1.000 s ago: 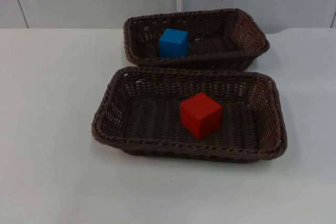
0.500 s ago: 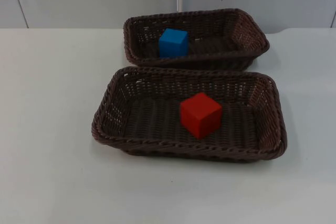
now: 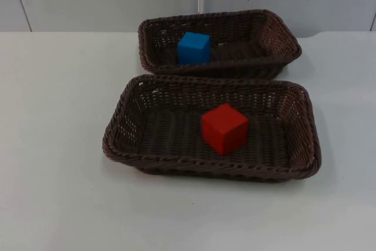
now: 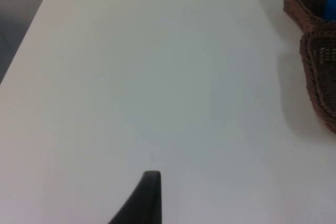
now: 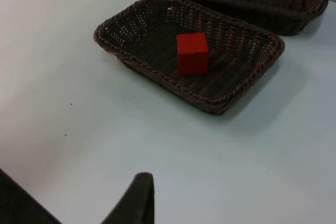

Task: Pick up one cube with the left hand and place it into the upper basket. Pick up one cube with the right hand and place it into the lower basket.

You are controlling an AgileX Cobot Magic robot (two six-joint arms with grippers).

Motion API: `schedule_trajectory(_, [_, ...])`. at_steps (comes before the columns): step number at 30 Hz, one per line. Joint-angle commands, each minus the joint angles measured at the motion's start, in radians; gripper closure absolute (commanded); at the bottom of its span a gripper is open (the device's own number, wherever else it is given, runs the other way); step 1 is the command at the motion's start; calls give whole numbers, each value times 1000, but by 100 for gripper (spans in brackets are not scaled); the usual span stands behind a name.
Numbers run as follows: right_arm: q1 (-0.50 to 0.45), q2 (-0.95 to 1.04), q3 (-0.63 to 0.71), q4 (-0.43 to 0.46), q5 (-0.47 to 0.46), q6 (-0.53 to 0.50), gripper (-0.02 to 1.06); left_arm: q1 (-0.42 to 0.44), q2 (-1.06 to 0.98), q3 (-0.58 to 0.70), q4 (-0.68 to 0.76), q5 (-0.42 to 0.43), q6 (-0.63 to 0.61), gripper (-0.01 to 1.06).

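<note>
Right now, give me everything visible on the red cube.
The red cube is a plain, matte, solid-coloured block with crisp edges and no markings. It sits flat on the woven floor of the lower basket, a little right of centre, turned so one corner faces the top camera. It stands clear of the basket walls and touches nothing but the floor. The right wrist view shows it upright and unheld.

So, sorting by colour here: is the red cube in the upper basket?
No, the red cube sits in the lower basket.

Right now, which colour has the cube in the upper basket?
Blue cube, clearest in the top view.
</note>
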State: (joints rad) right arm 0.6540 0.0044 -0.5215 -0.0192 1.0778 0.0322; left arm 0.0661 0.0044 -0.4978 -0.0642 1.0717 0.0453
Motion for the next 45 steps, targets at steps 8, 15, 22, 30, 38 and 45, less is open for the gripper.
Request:
schedule_trajectory(8, [-14, -4, 6, 3, 0, 1, -1, 5, -4, 5, 2, 3, -5, 0])
schedule_trajectory(15, [-103, -4, 6, 3, 0, 1, -1, 4, -4, 5, 2, 3, -3, 0])
schedule_trajectory(22, [-252, -4, 6, 3, 0, 1, -1, 4, -4, 5, 2, 3, -3, 0])
schedule_trajectory(30, [-381, -4, 6, 5, 0, 1, -1, 4, -4, 5, 2, 3, -3, 0])
schedule_trajectory(38, [-472, -4, 6, 5, 0, 1, -1, 4, -4, 5, 2, 3, -3, 0])
schedule_trajectory(45, [-530, -4, 6, 3, 0, 4, -1, 4, -4, 5, 2, 3, -3, 0])
